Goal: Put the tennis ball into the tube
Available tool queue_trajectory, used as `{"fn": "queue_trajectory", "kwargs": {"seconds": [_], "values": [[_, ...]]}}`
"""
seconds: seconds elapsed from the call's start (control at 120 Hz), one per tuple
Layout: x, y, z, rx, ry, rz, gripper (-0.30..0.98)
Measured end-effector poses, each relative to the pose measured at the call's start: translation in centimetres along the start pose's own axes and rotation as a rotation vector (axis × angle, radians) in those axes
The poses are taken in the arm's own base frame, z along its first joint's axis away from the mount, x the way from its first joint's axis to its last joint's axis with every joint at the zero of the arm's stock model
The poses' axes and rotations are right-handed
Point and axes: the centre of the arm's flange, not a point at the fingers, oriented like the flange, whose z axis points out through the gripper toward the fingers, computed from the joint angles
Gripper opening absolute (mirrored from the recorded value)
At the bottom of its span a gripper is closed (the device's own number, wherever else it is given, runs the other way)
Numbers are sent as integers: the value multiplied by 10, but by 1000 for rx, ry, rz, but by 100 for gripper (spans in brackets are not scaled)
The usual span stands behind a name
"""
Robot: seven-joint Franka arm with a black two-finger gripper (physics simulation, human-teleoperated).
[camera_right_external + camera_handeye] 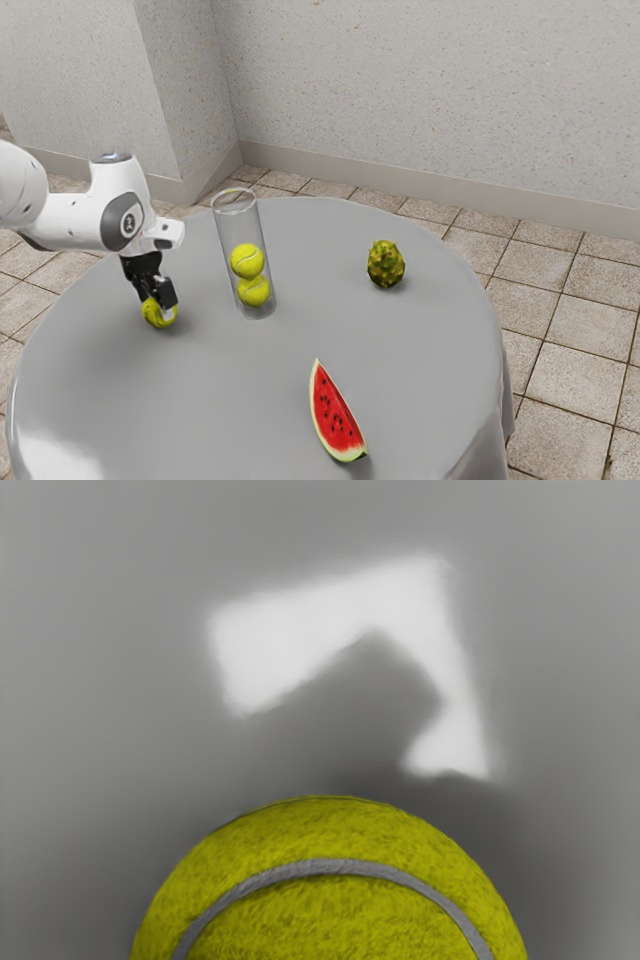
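My gripper is low over the table at the exterior view's left, down around a yellow-green tennis ball. I cannot tell whether it grips the ball. In the wrist view the ball, with its pale curved seam, is large at the lower edge. A clear tube stands upright at the exterior view's right of the gripper. Inside it are two stacked tennis balls, the upper ball resting on the lower ball.
On the round grey table, a spiky green-yellow fruit lies beyond the tube toward the exterior view's right. A red watermelon slice lies near the exterior view's lower edge.
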Motion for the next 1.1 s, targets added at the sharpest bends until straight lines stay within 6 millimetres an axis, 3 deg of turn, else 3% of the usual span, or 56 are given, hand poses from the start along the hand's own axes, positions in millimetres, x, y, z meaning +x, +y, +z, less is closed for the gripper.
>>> {"fn": "queue_trajectory", "kwargs": {"seconds": [0.233,0.425,0.633,0.817,1.1], "values": [[-1,-7,8,6,17,9,67],[0,-7,7,2,32,8,38],[2,-4,-2,9,46,13,28],[0,3,-49,24,70,16,15],[-8,49,-155,25,112,53,9]]}}
